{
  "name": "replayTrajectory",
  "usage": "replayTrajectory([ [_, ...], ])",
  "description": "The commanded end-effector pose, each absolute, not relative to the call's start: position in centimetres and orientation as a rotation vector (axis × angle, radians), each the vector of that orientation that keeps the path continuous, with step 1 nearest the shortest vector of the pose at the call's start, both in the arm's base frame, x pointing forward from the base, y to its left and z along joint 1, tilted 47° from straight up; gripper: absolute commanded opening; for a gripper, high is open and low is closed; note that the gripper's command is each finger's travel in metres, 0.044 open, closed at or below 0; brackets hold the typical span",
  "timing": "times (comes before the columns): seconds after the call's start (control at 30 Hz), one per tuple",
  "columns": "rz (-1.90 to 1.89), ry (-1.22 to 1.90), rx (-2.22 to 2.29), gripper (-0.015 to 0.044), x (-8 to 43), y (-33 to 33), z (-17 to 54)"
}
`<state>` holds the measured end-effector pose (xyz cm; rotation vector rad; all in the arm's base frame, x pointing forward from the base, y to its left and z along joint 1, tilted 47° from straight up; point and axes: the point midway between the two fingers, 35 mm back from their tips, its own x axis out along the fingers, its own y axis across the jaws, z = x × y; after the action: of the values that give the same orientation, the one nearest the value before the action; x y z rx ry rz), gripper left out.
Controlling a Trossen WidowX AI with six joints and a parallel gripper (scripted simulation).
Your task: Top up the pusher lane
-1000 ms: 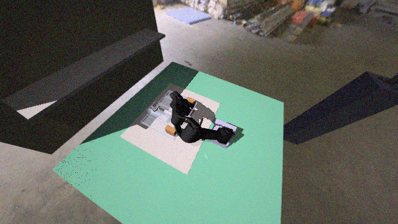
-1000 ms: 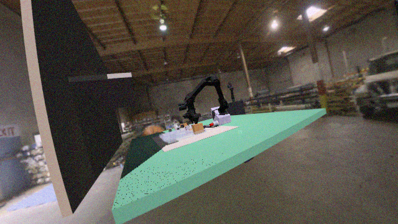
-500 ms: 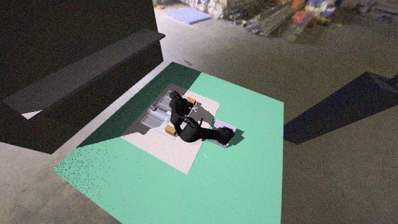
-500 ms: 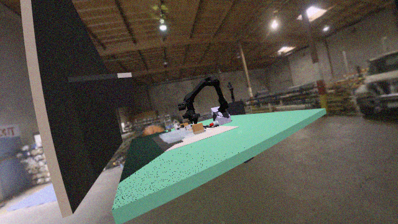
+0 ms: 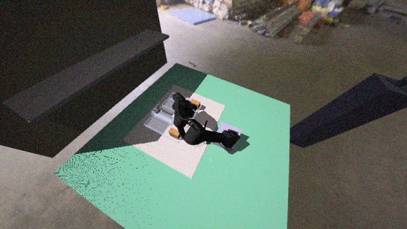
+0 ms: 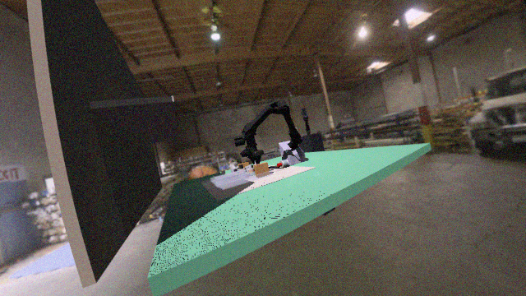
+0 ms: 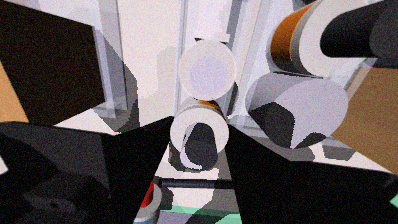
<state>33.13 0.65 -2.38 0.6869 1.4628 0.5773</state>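
In the wrist view my gripper [image 7: 199,125] is shut on a white-lidded jar [image 7: 219,131] with an orange band showing at its side. The held jar is upright or nearly so, at the front of the middle lane [image 7: 181,50]. The lane jar [image 7: 207,70], with a pale round top, stands directly behind it, and their outlines meet. A thin pale plate [image 7: 220,37] shows behind the lane jar. Whether the held jar's base touches the lane floor, and its position against the low front stop, are hidden. The top and exterior views show the arm over the lanes, with no clear jar detail.
A larger-looking jar [image 7: 285,42] with an orange band and a pale rounded object [image 7: 317,100] are right of the lane. A red-banded jar [image 7: 154,202] is near the left finger. Orange blocks [image 5: 195,103] [image 6: 261,169] flank the lanes. A dark shelf [image 5: 86,73] rises behind the table.
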Motion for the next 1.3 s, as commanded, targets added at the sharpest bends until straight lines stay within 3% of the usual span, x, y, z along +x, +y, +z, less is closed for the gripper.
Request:
replayTrajectory([
  [0.0,0.576,1.436,0.681,0.0,34.14,0.32,-2.02],
  [1.27,0.577,1.436,0.681,0.0,34.84,0.18,-1.83],
])
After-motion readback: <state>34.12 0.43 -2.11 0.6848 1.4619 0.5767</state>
